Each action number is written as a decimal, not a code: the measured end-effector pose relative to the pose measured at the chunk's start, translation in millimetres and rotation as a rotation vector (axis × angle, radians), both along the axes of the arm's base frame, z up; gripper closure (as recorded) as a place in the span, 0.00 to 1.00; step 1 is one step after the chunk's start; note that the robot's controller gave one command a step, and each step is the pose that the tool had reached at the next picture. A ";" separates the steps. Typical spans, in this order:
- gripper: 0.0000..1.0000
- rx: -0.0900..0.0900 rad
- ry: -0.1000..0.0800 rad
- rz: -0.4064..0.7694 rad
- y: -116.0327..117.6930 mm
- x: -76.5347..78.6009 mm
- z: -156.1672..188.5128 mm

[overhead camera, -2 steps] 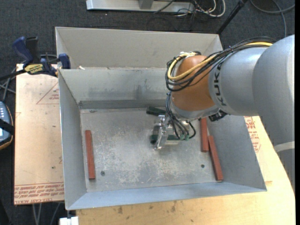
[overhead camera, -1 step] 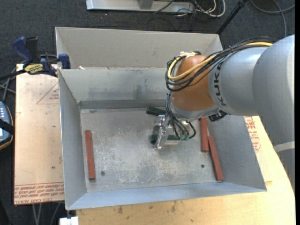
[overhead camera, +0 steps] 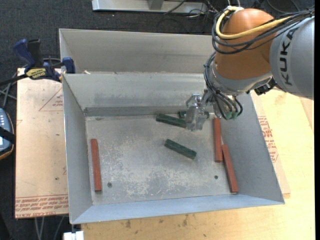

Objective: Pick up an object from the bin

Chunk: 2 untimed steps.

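My gripper (overhead camera: 194, 120) hangs low at the back right of the bin, under the arm's orange cover. Its fingertips stand right at the right end of a dark green stick (overhead camera: 169, 119) that lies along the back wall; whether they hold it I cannot tell. A second dark green stick (overhead camera: 180, 149) lies slanted on the floor just in front of the gripper, apart from it. Two reddish-brown sticks (overhead camera: 217, 140) (overhead camera: 229, 169) lie end to end along the right wall, to the gripper's right.
A third reddish-brown stick (overhead camera: 95, 165) lies lengthwise by the left wall. The bin's sloping walls close in on all sides, and the arm with its cables overhangs the back right corner.
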State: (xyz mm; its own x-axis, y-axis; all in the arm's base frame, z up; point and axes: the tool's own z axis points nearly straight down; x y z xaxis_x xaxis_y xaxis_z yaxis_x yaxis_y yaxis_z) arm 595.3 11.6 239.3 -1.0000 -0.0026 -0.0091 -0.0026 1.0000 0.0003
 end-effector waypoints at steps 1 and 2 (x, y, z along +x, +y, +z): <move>1.00 0.001 0.006 0.000 0.2 -1.3 -2.7; 0.00 0.001 0.010 -0.112 -16.5 -1.8 -61.0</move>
